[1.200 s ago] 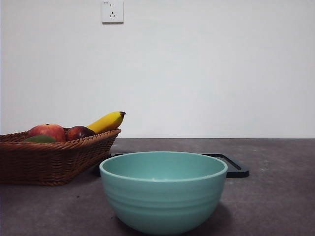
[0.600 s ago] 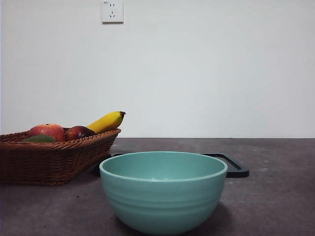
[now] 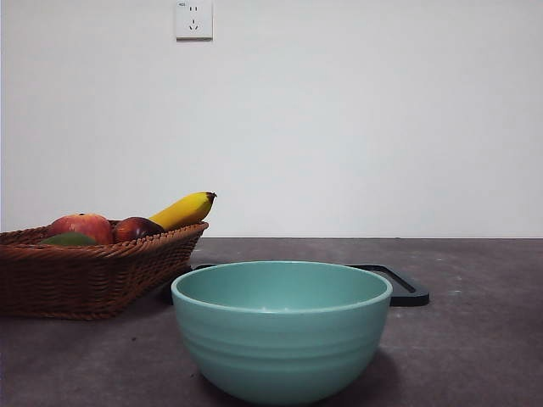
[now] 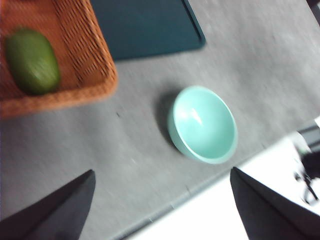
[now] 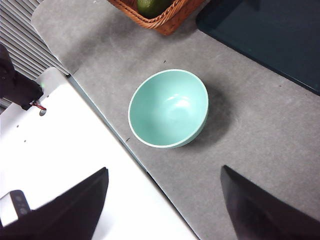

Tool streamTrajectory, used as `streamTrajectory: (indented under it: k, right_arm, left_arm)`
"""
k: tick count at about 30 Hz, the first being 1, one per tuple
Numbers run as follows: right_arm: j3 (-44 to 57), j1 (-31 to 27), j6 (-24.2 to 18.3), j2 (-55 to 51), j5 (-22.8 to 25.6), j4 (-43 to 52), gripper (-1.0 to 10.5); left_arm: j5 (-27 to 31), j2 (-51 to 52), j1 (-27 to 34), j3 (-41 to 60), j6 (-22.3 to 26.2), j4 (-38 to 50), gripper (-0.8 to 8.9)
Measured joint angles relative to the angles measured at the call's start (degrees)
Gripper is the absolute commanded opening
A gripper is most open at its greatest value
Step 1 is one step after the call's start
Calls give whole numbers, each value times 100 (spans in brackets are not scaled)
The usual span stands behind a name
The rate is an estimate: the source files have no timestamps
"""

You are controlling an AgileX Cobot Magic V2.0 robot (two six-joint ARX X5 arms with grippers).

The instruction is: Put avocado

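Observation:
The avocado (image 4: 32,61) is dark green and lies in the wicker basket (image 4: 87,55); in the front view only its green top (image 3: 68,240) shows above the basket rim (image 3: 102,263), and the right wrist view shows it (image 5: 151,6) at the edge. The empty teal bowl (image 3: 282,331) stands on the table in front, also in the left wrist view (image 4: 203,124) and right wrist view (image 5: 169,108). My left gripper (image 4: 162,205) is open, high up to the left of the bowl. My right gripper (image 5: 165,205) is open, high up to the right of the bowl.
The basket also holds a red apple (image 3: 81,227), a dark red fruit (image 3: 136,228) and a yellow banana (image 3: 184,209). A dark tray (image 3: 405,288) lies behind the bowl. The white robot base (image 5: 60,165) borders the table's edge.

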State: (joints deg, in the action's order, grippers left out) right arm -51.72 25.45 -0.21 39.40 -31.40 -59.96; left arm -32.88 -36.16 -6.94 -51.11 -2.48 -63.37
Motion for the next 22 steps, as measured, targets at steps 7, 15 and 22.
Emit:
streamTrajectory:
  k: [7,15,22]
  right_arm:
    - [0,0,2,0,0,63,359]
    - [0,0,4,0,0,109,359]
    - [0,0,4,0,0,109,359]
  left_arm:
    - [267,-636,-63,-35,-153,612,437]
    - [1403,-1950,-374,-468,-170,1150,437]
    - [2374,-3119,-664,-826,-170,1534,436]
